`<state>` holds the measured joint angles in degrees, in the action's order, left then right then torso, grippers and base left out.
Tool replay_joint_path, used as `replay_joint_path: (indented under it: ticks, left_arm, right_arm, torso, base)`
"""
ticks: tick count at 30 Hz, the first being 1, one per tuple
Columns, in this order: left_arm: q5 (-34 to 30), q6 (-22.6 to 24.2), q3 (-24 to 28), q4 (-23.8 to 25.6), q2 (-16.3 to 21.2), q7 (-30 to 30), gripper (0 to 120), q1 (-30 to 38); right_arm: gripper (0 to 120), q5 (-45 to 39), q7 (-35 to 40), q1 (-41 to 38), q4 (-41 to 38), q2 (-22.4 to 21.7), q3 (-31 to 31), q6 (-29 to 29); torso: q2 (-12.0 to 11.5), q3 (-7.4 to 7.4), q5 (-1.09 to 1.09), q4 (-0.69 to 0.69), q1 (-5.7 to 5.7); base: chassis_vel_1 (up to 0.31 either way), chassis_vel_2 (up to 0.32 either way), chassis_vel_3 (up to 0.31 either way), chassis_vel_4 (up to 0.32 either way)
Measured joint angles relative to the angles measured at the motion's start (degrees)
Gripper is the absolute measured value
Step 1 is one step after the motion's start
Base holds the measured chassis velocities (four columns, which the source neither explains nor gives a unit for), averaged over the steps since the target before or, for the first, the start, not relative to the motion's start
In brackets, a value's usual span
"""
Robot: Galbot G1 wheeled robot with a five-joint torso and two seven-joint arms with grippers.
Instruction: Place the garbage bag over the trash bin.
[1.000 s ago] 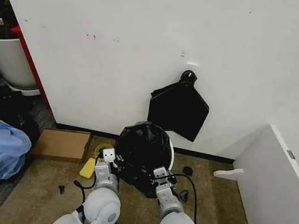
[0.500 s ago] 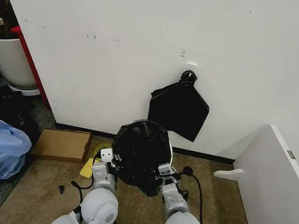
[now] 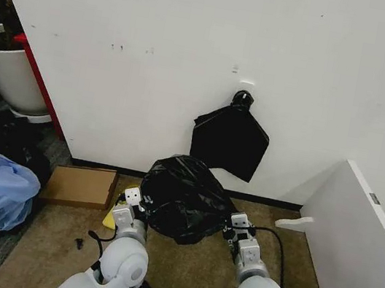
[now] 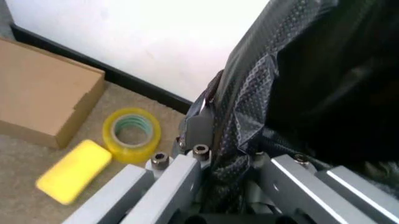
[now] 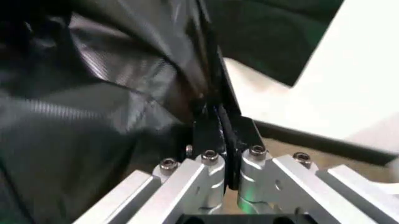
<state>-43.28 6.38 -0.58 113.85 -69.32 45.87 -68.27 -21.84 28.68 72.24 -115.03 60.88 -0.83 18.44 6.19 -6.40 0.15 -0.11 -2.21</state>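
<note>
- The garbage bag [image 3: 185, 198] was held stretched wide above the floor at the wall's foot, at 12 o'clock from the robot
- The left pincer [image 3: 133, 204] was clenched on the bag's edge at 9 o'clock of it, the right pincer [image 3: 232, 227] clenched on the edge at 3 o'clock
- I couldn't make out the bin under the plastic
- My worry: pulled so taut, the thin film could tear at a pincer or slip free, and the mouth would collapse

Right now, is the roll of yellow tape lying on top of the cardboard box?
No, the tape roll lies on the carpet beside the cardboard box.
</note>
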Motion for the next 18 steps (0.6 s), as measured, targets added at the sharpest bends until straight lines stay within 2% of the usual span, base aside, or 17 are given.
replay_joint_path:
  ticks: [5, 10, 18]
  left_arm:
    - [-6.74, -0.96, -2.10, 2.21, 0.27, -1.15, 0, -0.26]
    - [-9.37, -0.79, -2.79, 3.98, 1.50, -2.82, 0, -0.64]
    - [-14.26, -0.13, -3.67, 5.60, 1.52, -3.87, 0, -1.35]
  right_arm:
    - [0, -2.90, -2.62, -0.26, 2.02, 0.58, -0.02, -5.76]
    - [0, -4.16, -4.64, -0.34, 3.75, 0.41, 0.55, -9.00]
    - [0, -4.64, -5.08, -0.35, 6.23, 0.29, 1.39, -11.16]
  torso:
    - [0.00, 0.00, -0.01, 0.00, 0.00]
    - [0.00, 0.00, -0.01, 0.00, 0.00]
    - [0.00, 0.00, 0.00, 0.00, 0.00]
  base:
    - [0.000, 0.000, 0.000, 0.000]
    - [0.000, 0.000, 0.000, 0.000]
    - [0.000, 0.000, 0.000, 0.000]
